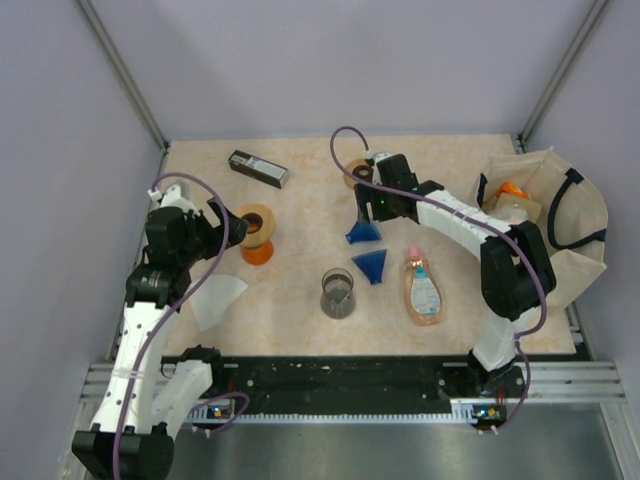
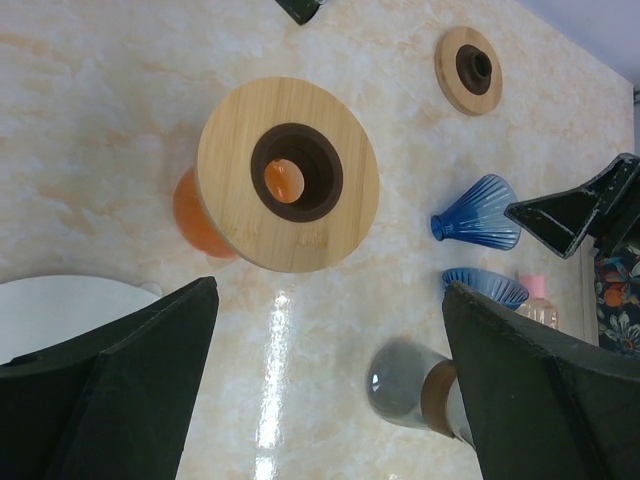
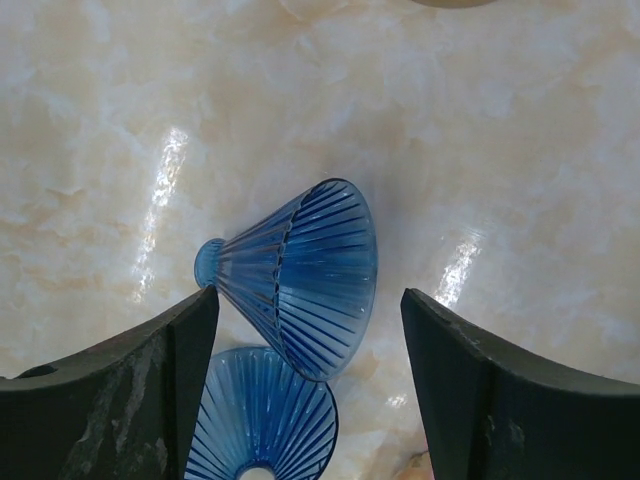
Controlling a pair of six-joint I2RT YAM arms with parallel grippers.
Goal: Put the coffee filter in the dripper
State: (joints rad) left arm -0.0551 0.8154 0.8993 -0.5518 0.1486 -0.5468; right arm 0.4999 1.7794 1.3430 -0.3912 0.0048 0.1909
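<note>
Right gripper (image 3: 308, 300), jaws apart, astride tipped blue cone (image 3: 310, 265), second cone (image 3: 262, 425) just beside

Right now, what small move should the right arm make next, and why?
Probably close the jaws of the right gripper on the tipped blue dripper. It lies on its side between them; they stand open either side, not yet touching it. A second blue dripper sits close beside it, so close gently.

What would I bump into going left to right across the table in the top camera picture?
A white coffee filter → orange dripper → glass carafe → pink-capped bottle → cloth bag.
</note>
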